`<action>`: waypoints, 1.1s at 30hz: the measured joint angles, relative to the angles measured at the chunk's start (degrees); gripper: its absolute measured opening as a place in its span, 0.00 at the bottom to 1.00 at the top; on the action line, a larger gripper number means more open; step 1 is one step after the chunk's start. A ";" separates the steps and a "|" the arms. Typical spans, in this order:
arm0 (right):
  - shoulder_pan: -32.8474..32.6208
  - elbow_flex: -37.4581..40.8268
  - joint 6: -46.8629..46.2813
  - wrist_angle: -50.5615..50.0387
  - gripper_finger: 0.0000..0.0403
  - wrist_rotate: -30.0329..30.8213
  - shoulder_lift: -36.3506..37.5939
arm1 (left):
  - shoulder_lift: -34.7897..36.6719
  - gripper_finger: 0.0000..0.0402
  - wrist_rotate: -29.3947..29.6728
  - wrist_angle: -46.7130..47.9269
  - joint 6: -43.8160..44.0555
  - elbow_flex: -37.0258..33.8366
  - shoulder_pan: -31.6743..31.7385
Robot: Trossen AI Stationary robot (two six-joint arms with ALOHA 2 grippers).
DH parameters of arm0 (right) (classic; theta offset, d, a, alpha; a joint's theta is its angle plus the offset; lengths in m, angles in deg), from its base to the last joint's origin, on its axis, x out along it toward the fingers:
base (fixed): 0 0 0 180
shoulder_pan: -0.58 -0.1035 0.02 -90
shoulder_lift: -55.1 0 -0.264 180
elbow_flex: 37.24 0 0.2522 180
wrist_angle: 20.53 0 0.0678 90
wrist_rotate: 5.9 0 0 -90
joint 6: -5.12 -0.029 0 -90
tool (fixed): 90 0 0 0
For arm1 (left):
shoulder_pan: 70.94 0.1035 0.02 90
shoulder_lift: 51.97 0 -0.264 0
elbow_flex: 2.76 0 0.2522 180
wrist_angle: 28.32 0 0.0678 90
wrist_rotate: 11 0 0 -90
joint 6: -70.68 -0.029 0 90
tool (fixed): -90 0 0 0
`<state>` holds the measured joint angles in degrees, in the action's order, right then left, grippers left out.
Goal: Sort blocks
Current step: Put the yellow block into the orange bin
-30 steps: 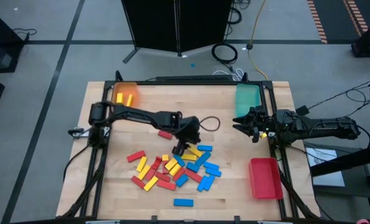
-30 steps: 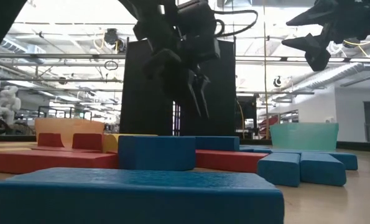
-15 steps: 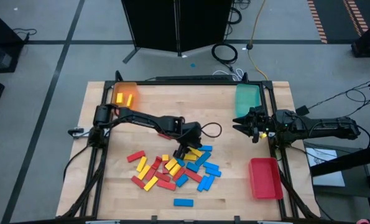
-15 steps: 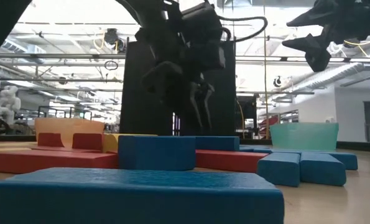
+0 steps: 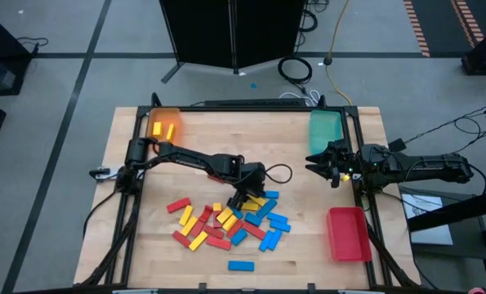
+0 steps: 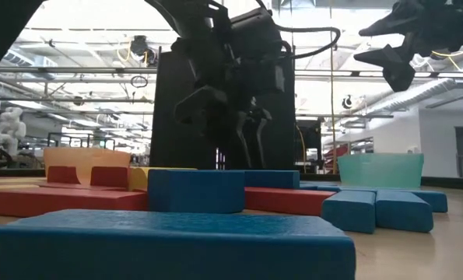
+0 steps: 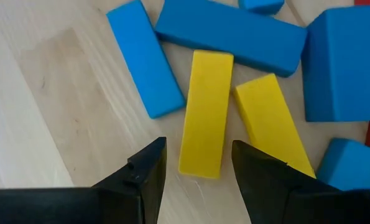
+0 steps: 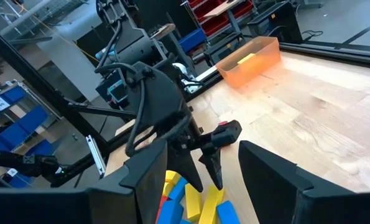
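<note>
left gripper hangs open and empty over a yellow block at the pile's twelve o'clock edge; right gripper waits open at three o'clock, empty.

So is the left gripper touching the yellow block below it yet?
Apart. The left wrist view shows the open left gripper with the yellow block lined up between its fingers, bare wood visible either side.

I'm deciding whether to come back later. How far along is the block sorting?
Barely started. Done: the orange tray holds a couple of yellow blocks; the red tray looks empty. In hand: the left gripper, open, is lined up over a yellow block. The right gripper waits by the teal tray. Left: the mixed pile.
</note>
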<state>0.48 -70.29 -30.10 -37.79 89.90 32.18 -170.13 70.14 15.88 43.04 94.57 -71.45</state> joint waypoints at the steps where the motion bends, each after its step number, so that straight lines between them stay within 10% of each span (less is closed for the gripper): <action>1: 0.00 0.00 -0.10 -0.11 0.48 -0.04 -0.02 | -0.14 0.45 -0.02 -0.44 -0.16 0.00 0.00; 16: 0.00 0.00 -0.14 -0.28 0.48 -0.08 0.00 | -4.16 0.44 1.11 -1.68 -2.92 0.15 -0.44; 24: 0.00 0.00 -0.14 -0.29 0.48 -0.06 0.00 | -3.60 0.19 1.73 -2.48 -2.70 0.02 -0.42; 33: 0.00 0.00 -0.14 -0.26 0.48 0.16 0.00 | -1.82 0.19 4.75 -0.49 1.98 -0.18 -0.25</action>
<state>0.48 -70.29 -30.24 -38.06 90.06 32.18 -171.95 74.89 15.40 45.02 94.38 -71.70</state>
